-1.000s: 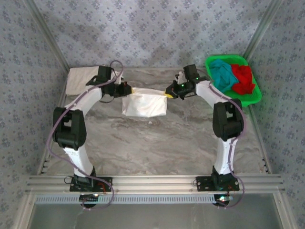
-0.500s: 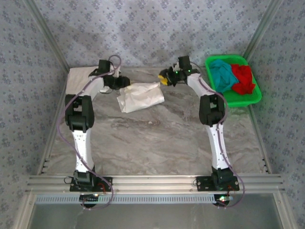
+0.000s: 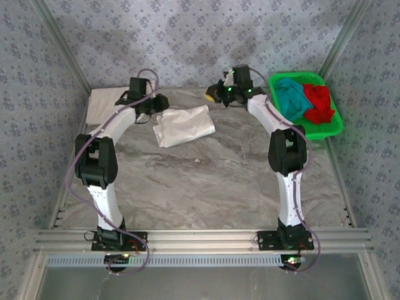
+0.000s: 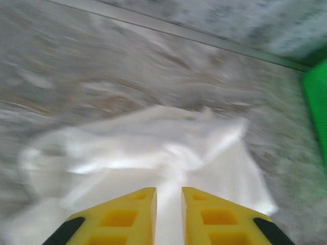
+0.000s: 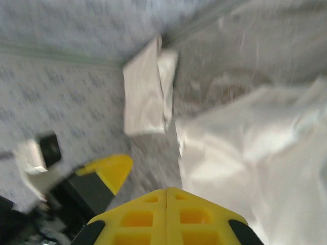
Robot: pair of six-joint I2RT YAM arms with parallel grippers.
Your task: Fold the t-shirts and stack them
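One white t-shirt [image 3: 184, 125], apparently loose now

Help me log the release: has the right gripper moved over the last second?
Yes. The right gripper has moved toward the far wall, from level with the green basket's near half to its far half, leaving the white t-shirt.

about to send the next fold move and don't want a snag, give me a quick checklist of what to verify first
1. right gripper shut and clear of cloth: ok
2. left gripper free of the loose white t-shirt: ok, narrow empty gap well above the cloth
3. loose white t-shirt lying flat and square: not ok, rumpled and skewed
4. folded white t-shirt at the far left corner, ready as stack base: ok
5. teal t-shirt and red t-shirt inside the green basket: ok
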